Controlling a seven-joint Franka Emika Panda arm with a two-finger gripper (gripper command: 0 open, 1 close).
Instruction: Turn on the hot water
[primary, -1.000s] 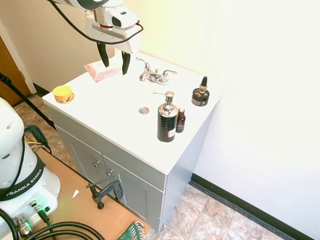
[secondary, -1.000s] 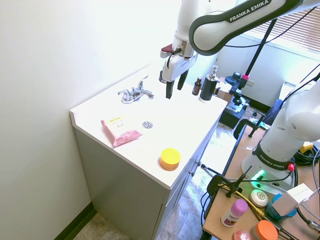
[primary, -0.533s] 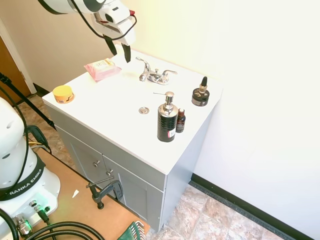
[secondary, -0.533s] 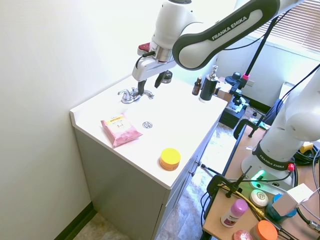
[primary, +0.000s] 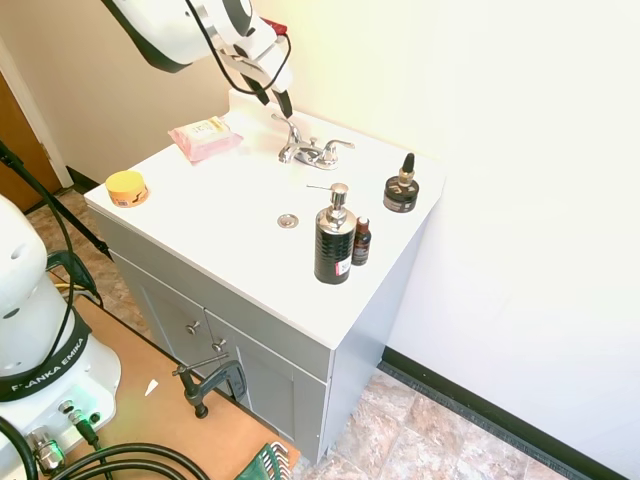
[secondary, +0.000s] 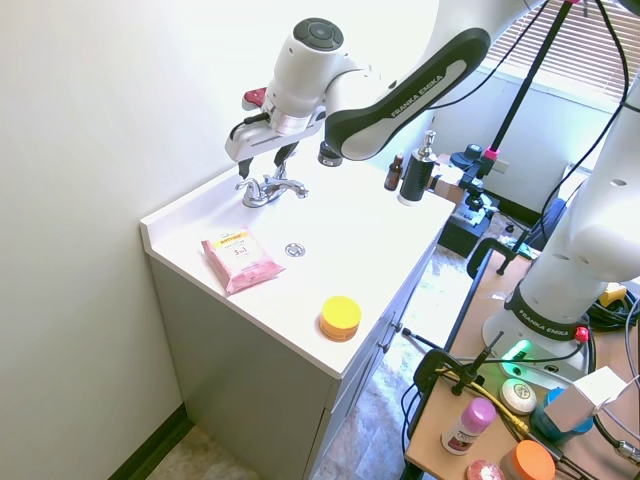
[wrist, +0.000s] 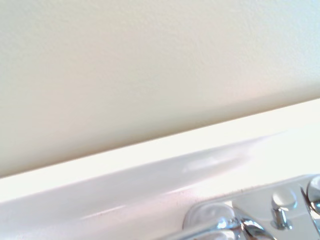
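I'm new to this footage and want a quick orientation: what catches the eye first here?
The white arm's gripper hangs just above the chrome faucet at the back of the white vanity top, fingers apart. Near the front edge stands a black soap bottle; a pink packet and a yellow tin lie towards the other end.

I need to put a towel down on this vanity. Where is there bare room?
The widest bare patch of the white countertop lies between the black soap bottle, the yellow tub and the drain. It is crowded around the chrome faucet, with the gripper above it, and near the black soap bottle.
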